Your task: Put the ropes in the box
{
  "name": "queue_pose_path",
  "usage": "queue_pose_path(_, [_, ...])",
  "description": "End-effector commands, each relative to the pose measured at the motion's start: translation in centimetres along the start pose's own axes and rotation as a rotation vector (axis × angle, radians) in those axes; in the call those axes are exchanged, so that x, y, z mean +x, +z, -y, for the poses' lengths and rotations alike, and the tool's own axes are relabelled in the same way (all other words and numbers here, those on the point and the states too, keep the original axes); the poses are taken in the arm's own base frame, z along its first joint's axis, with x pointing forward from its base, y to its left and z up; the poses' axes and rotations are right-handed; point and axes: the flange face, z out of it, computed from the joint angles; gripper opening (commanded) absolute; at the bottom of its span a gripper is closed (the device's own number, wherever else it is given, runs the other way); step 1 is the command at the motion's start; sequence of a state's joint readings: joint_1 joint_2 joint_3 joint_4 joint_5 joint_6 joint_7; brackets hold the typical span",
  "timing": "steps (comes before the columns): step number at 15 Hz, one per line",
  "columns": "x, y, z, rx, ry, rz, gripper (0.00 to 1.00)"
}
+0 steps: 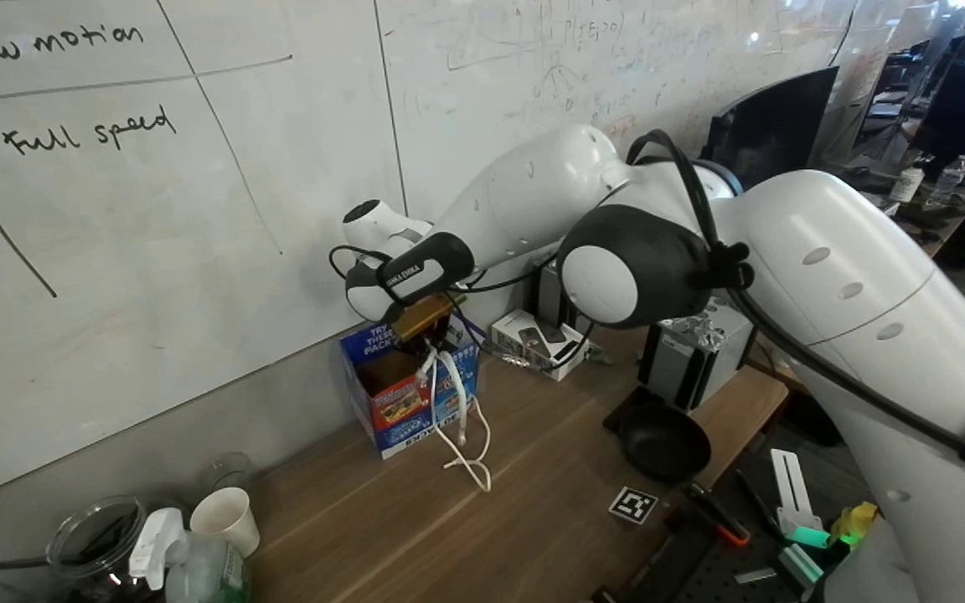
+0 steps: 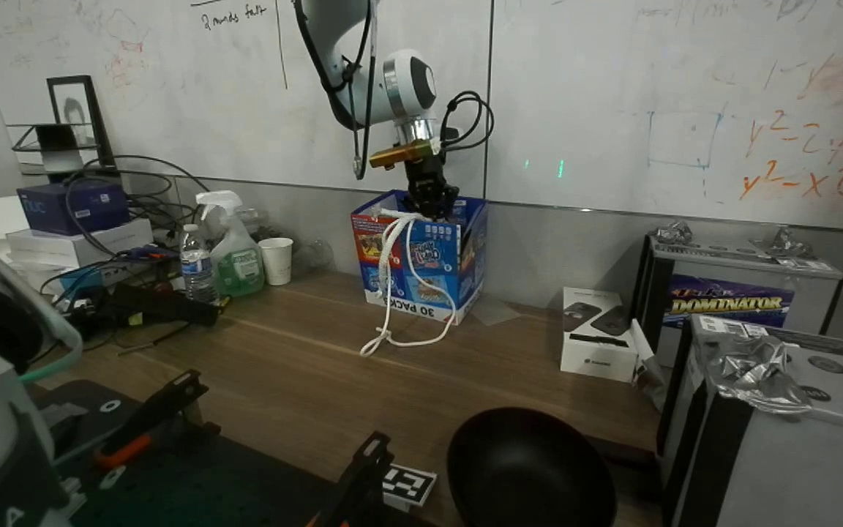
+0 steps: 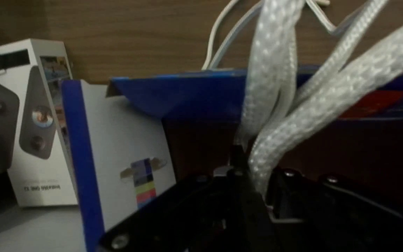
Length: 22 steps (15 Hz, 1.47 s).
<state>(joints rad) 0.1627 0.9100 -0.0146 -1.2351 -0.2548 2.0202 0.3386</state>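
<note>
Several white braided ropes [image 3: 327,105], thick and thin, are grasped near their top by the black end effector [image 2: 429,211], which is clenched upon them at the mouth of the open-topped blue and red printed cardboard box [image 2: 436,256]. In both exterior views the greater part of the ropes is seen hung outside the box, past its blue-edged front wall [image 3: 194,96], with loose loops laid on the brown wood-grain worktop [image 2: 304,366]. Whether the fingertips are below the rim cannot be told. The step in hand is judged to be the lowering-in: the grasp is made, but the load is not yet contained. For this, the end effector is best raised first, until even the lowest loop would be cleared of the rim; the ropes should then be centred over the dark interior, away from the pale side flap [image 3: 124,133], and lowered so that they are gathered on the floor of the box. If release were made with so much rope outside, the bundle would probably be drawn back over the front wall by its own weight. A slow lift is advised, since the box might be tipped by a snagged loop.
</note>
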Motion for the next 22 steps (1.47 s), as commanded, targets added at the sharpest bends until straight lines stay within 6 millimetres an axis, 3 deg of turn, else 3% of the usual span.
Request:
queue_pose_path(1, [0.6,1.8,-0.8,-0.009,-0.022,0.134,0.13])
queue_pose_path(7, [1.1,3.1,-1.3,-0.002,-0.036,0.195,0.13])
queue_pose_path(15, [3.3,1.4,-1.1,0.099,-0.050,0.044,0.14])
queue_pose_path(22, [3.3,4.7,0.5,0.261,-0.100,0.047,0.13])
